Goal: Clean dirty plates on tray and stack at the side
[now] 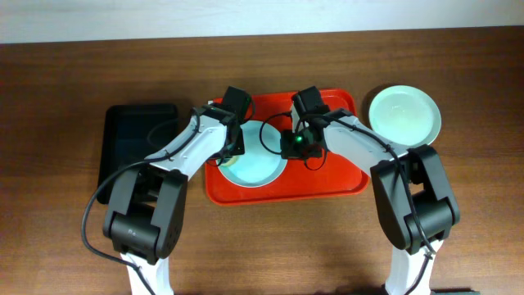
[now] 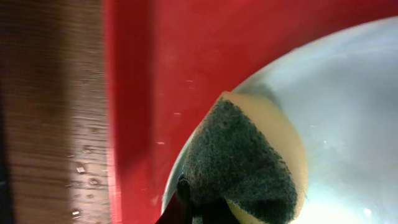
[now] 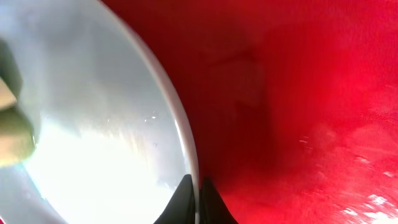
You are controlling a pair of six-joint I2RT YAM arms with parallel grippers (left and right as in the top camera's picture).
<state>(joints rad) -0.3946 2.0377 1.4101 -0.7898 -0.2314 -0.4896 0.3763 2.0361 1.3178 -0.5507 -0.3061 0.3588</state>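
- A large red rectangular plastic tray (image 1: 327, 184) with a raised rim lies in the middle of a brown wooden table (image 1: 57, 90).
- A pale blue round shallow plate (image 1: 258, 168) sits on the left half of the tray, close to its left rim.
- The left gripper (image 2: 198, 213) is closed around a yellow foam sponge with a dark green scouring face (image 2: 239, 165). The sponge rests on the plate's inner surface, just inside its edge.
- The right gripper (image 3: 195, 200) reaches in from the other side. Its two dark fingertips pinch the plate's rim, one tip over the plate and the other over the bare red tray floor.
- The plate's surface looks wet and glossy in both wrist views.
- A pale mint round plate (image 1: 404, 115) lies on the table just beyond the tray's far right corner, off the tray.
- A narrower black rectangular tray (image 1: 135, 139) lies on the table to the left of the red one.
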